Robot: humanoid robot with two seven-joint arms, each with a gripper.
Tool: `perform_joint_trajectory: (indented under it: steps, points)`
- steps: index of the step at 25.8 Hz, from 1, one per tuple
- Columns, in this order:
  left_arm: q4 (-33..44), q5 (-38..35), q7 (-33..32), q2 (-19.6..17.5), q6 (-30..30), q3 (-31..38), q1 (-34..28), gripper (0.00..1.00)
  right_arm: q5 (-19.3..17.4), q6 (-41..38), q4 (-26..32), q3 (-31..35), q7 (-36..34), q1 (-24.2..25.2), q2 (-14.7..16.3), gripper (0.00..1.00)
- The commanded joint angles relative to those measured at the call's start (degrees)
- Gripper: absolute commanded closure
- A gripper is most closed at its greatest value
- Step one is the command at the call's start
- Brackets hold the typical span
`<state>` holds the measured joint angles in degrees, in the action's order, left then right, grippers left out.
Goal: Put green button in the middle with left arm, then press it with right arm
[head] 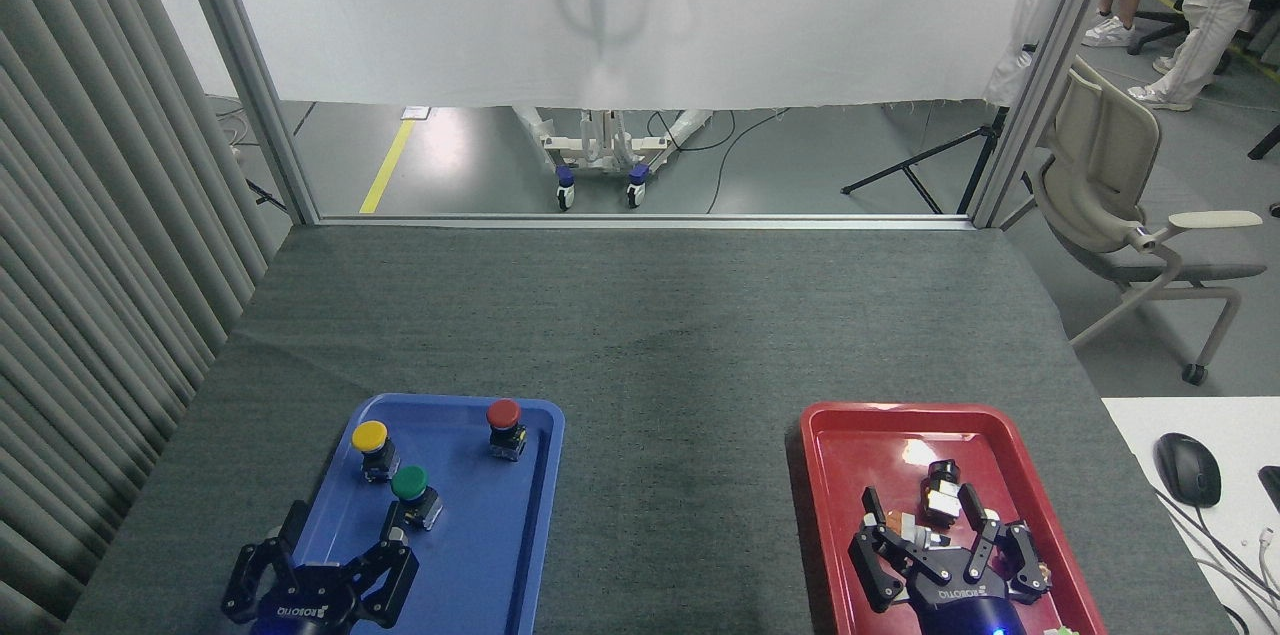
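Left black multi-finger end effector [322, 563] spread wide, empty, just short of small domed green button [411, 489] in blue plastic tray [520, 555]. Right black end effector [940, 545] splayed, grasping nothing, over red plastic tray [830, 515]. Dark grey felt table [660, 355] bare between trays.

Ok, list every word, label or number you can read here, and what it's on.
"ROBOTIQ", upside down, on the left gripper.
"ROBOTIQ", upside down, on the right gripper.
A small white sign on the floor behind the table: too small to read.
Nothing readable on the buttons or trays.
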<state>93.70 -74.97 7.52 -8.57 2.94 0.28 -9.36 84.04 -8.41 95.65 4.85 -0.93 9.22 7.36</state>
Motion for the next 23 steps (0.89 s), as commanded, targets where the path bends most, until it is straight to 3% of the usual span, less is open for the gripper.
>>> perform_joint_trajectory:
  steps: [1,11,18,23]
  points:
    - [0.0,0.0,0.2,-0.7,0.7,0.0,0.0,0.00,0.2,-0.1,0.0,0.1,0.1,0.0,-0.3,0.00]
    - [-2.0,0.0,-0.2,-1.1,0.9,0.0,0.3,0.01,0.2,-5.2,1.2,0.2,-0.1,0.0,-0.6,0.00]
    - [-2.3,0.0,-0.8,-1.1,1.5,-0.1,0.5,0.01,0.3,-0.1,1.2,0.2,-0.3,0.0,-1.6,0.00]
    - [-3.2,-0.1,-0.8,-1.2,1.5,-0.2,0.6,0.01,0.5,-1.3,1.2,0.0,-0.3,0.1,-1.6,0.00]
